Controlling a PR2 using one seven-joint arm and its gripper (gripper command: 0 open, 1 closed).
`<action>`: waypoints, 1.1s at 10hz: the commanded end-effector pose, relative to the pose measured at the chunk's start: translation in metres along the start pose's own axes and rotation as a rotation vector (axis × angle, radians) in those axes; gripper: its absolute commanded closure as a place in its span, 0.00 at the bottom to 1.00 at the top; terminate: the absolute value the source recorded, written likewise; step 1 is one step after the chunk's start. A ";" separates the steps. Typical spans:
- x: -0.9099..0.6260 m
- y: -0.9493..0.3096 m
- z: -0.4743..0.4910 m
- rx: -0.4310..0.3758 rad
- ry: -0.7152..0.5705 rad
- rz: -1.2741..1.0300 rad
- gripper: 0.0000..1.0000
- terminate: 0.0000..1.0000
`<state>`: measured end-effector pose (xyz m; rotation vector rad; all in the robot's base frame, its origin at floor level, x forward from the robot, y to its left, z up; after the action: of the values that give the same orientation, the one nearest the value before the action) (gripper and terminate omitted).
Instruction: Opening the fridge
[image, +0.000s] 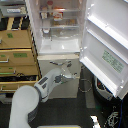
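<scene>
In the exterior view, the tall white fridge (59, 47) stands at centre, its large upper door (106, 45) swung open rightward. The white arm's gripper (70, 76) reaches its lower drawer front; jaw state unclear. A tan wooden drawer cabinet (17, 57) stands left.

Tall white fridge, upper door open

The fridge (59, 47) stands with its large upper door swung wide toward the exterior view's right, a green-and-white sticker on it. White shelves inside hold small items. The lower front looks closed.
</scene>
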<state>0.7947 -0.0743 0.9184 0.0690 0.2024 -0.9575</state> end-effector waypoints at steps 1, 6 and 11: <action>-0.386 -0.063 0.047 -0.028 -0.375 0.251 0.00 0.00; -0.536 -0.105 0.030 -0.013 -0.435 0.424 0.00 0.00; -0.628 -0.106 -0.008 -0.045 -0.517 0.600 0.00 0.00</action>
<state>0.6016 0.1199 1.0511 -0.0777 -0.1615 -0.9289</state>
